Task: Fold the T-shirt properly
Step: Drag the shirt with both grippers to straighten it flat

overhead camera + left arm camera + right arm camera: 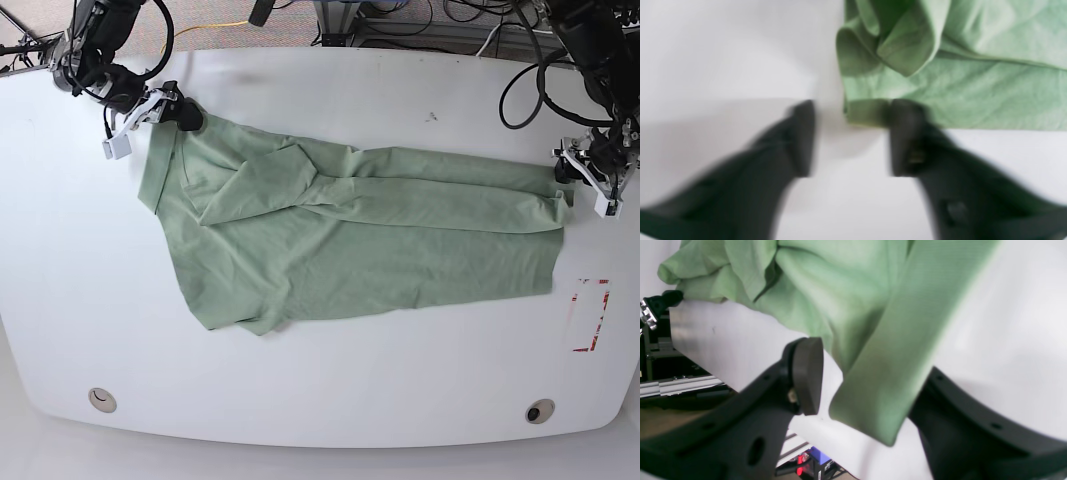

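Observation:
The pale green T-shirt (350,230) lies lengthwise across the white table (320,400), its upper part folded over itself in rumpled layers. My left gripper (851,136) is open at the shirt's corner (867,113), with one finger (907,133) overlapping the hem; in the base view it sits at the shirt's right end (582,178). My right gripper (870,386) is open, and a band of the T-shirt (893,356) hangs between its jaws against one finger (940,413), apart from the pad (808,373). In the base view it is at the shirt's top-left corner (168,108).
A red-and-white rectangle (590,315) is marked on the table near its right edge. Two round inserts (100,400) (540,411) sit near the front edge. Cables (420,15) lie behind the table. The table's edge and metal frame (683,385) show below the right gripper.

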You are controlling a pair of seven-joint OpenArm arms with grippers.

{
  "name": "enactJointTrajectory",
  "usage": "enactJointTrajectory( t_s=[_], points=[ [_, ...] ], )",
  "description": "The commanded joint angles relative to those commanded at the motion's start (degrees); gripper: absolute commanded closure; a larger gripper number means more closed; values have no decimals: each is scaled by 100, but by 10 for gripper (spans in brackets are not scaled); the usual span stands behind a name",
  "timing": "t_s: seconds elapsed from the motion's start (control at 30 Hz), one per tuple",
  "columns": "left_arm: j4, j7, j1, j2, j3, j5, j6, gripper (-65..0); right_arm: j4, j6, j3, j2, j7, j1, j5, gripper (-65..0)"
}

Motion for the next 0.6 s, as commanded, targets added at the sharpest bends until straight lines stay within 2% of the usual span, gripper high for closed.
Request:
enactJointTrajectory(
  t_s=[0.03,0.07,0.17,0.3,0.37,0.6],
  points=[
    [-62,0,0,-9,0,0,0,-90,0,0,0,0,0,9,0,-290],
    [-70,0,0,-9,0,0,0,-68,0,0,0,0,0,18,-9,-290],
    [-79,0,44,-18,0,0,0,-50,0,0,-9,9,0,18,-9,-257],
    [-79,0,62,-9,-9,0,0,-44,0,0,-35,9,0,18,-9,-57],
    [0,0,149,0,-18,0,0,-24,0,0,-44,9,0,9,-9,-17],
    [1020,26,862,9,-18,0,0,-14,18,0,-18,176,-18,-167,44,-22]
  ],
)
